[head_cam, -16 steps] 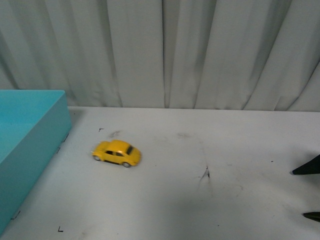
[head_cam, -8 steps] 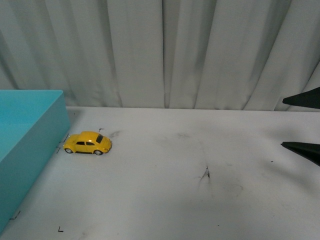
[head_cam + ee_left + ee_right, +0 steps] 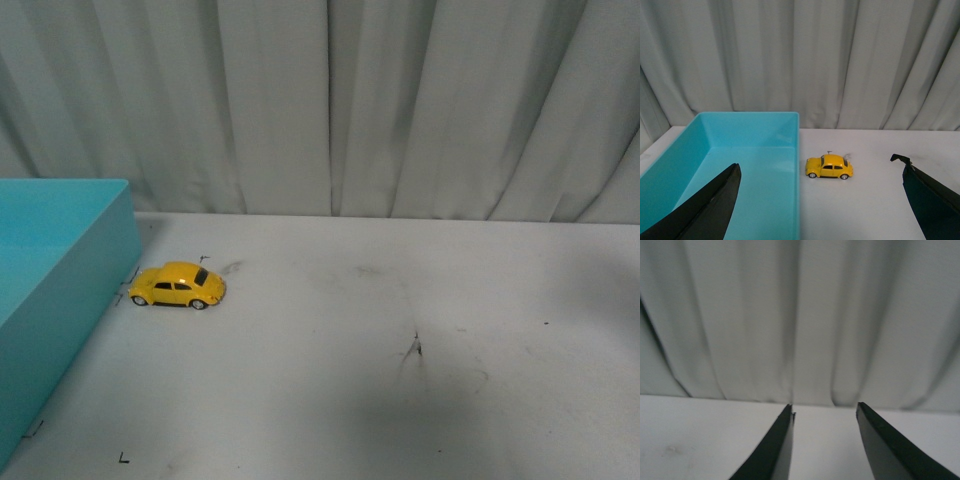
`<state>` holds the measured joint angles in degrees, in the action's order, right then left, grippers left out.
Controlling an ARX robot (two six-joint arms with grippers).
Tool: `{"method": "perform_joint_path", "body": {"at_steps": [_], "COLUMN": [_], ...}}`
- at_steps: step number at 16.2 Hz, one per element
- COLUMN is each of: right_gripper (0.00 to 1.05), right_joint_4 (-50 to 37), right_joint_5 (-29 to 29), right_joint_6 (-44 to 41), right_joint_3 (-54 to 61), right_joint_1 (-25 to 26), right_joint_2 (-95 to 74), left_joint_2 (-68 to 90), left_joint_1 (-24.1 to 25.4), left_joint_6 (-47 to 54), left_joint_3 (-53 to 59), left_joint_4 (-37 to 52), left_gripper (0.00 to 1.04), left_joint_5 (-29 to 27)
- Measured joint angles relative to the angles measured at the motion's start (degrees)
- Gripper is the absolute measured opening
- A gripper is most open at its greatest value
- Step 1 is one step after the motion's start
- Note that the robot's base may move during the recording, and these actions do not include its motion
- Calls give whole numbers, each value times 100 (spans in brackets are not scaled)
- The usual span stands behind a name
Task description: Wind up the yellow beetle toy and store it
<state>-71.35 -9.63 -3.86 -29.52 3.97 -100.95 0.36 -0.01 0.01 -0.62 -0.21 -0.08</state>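
Change: the yellow beetle toy (image 3: 178, 285) was a little farther out on the table a second ago and now sits beside the teal box (image 3: 60, 270). It has hardly shifted in the last half second. The right gripper's dark fingers, which showed at the edge of the front view farthest from the box, are gone from that view.
Curtain (image 3: 330, 100): pale and pleated, hanging behind the box and across the whole back of the scene.
Table (image 3: 420, 300): white and scuffed, running from the box's side away to the far edge of the front view.
Teal box: open-topped, and the left wrist view shows nothing inside it (image 3: 745, 131).
Left gripper (image 3: 815, 162): fingers spread wide and holding nothing. One finger is over the box's inside, the other over the table beyond the toy.
Right gripper (image 3: 825, 406): fingers apart with nothing between them, facing the curtain. The box is not in its view.
Yellow beetle toy (image 3: 829, 167): on its wheels on the table, just beside the box's long outer wall and side-on to the front camera. A sliver of table shows between toy and box.
Black scuff (image 3: 411, 349): on the table, well apart from the box.
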Motion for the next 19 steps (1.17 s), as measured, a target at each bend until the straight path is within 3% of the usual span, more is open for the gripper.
{"method": "perform_joint_path", "body": {"at_steps": [1, 3, 4, 11, 19], "right_gripper": [34, 9, 2, 2, 2], "right_joint_4": [365, 529, 621, 2124, 4063], "right_joint_5": [730, 894, 946, 946, 949], "right_joint_6": [153, 249, 284, 297, 299], "right_joint_3": [511, 1469, 1694, 2675, 2889], "right_joint_1": [-197, -424, -426, -426, -426], "right_joint_2": [710, 1871, 2262, 4695, 6977], "left_joint_2": [0, 0, 0, 0, 0], "left_joint_1": [-2, 0, 0, 0, 0], "left_joint_6": [0, 0, 0, 0, 0], "left_joint_3": [0, 0, 0, 0, 0], "left_joint_4": [0, 0, 0, 2, 0], "left_gripper": [98, 98, 98, 98, 98], "left_joint_5": [2, 4, 2, 4, 4]}}
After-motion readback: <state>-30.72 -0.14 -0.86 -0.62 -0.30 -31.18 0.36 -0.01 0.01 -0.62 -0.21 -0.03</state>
